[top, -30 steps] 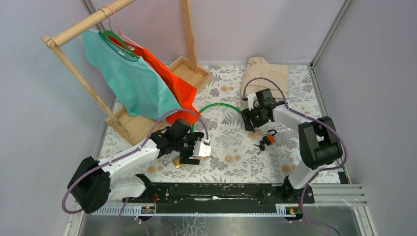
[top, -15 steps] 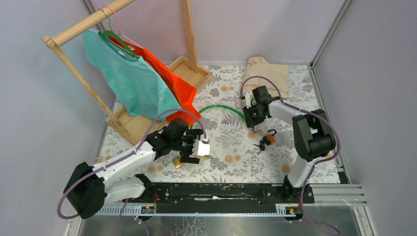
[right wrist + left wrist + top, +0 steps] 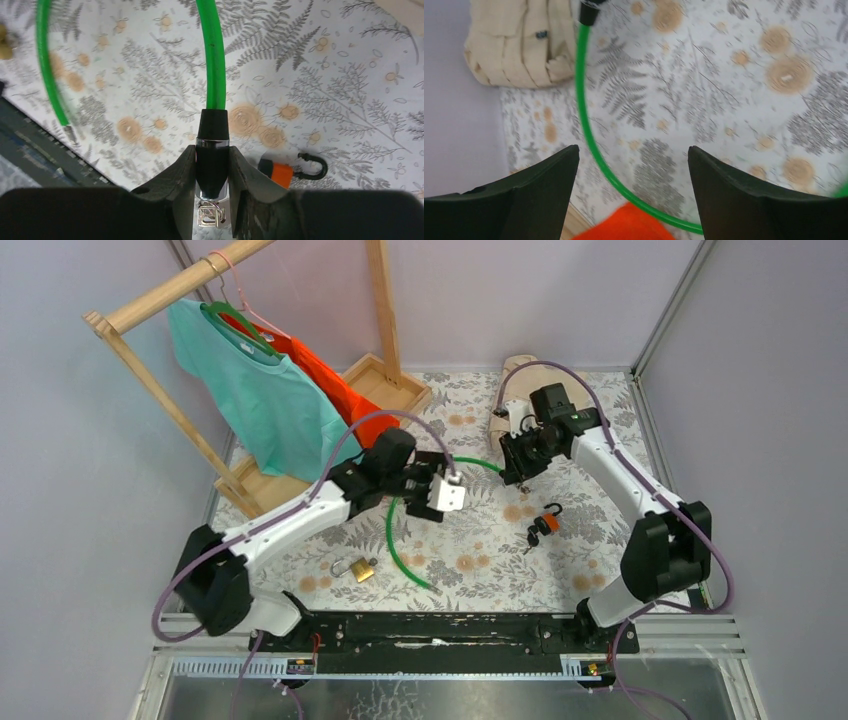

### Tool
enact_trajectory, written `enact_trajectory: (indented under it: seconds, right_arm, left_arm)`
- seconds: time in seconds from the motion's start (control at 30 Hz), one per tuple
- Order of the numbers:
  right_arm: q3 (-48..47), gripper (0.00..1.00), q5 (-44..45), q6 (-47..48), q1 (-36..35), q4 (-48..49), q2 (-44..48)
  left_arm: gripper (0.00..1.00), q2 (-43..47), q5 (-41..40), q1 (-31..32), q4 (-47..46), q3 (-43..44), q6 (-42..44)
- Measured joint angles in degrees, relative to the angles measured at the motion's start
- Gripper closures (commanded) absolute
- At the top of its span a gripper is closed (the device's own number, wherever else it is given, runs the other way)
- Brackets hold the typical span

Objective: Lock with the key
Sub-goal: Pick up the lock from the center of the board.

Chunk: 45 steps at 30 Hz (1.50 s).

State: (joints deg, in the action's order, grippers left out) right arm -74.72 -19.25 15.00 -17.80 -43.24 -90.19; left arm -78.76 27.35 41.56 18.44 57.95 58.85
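Your right gripper [image 3: 212,151] clamps the rigid barrel [image 3: 212,125] — a good hold; the cable [image 3: 215,55] looks springy (left gripper [image 3: 631,162] gapes, empty).

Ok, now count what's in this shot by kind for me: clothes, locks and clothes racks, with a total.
Clothes: 3 (teal shirt, orange shirt, beige garment)
Locks: 3 (green cable lock, brass padlock, small orange lock)
Clothes racks: 1 (wooden rack)
Total: 7
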Motion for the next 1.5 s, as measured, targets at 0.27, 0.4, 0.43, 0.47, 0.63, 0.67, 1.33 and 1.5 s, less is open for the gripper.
enact_trajectory:
  seconds: [0.27,0.4,0.43,0.47,0.63,0.67,1.33,1.5]
  right_arm:
    - [-3.5,1.0,-9.5,1.1,2.6,-10.8,2.8]
    - [-3.5,1.0,-12.8,1.3,3.0,-13.1,4.3]
    - [-3.5,1.0,-13.4,1.3,3.1,-13.4,4.7]
    - [-3.5,1.0,-14.3,1.3,3.3,-13.7,5.1]
    - [-3.5,1.0,-16.4,1.3,4.1,-14.3,5.9]
    - [-3.4,1.0,-16.5,1.2,4.3,-14.3,5.9]
    - [-3.1,0.32,-24.5,2.1,6.5,-10.3,9.4]
    - [-2.9,0.24,-27.0,1.6,7.1,-2.8,15.9]
  left_arm:
    - [0.23,-14.4,0.5,3.4,-1.0,15.2,-0.9]
    - [0.26,-19.0,0.5,4.8,-0.9,17.1,-1.7]
    - [0.27,-19.9,0.6,5.0,-1.0,17.2,-2.2]
    - [0.29,-20.5,0.6,5.2,-1.0,17.2,-2.7]
    - [0.46,-23.6,0.4,5.8,-2.0,17.3,-6.4]
    - [0.5,-24.0,0.1,5.8,-2.7,17.4,-7.3]
    - [1.0,-20.0,1.2,3.2,-6.9,15.4,-21.0]
    - [1.0,-17.6,9.8,-0.8,-6.8,15.8,-28.0]
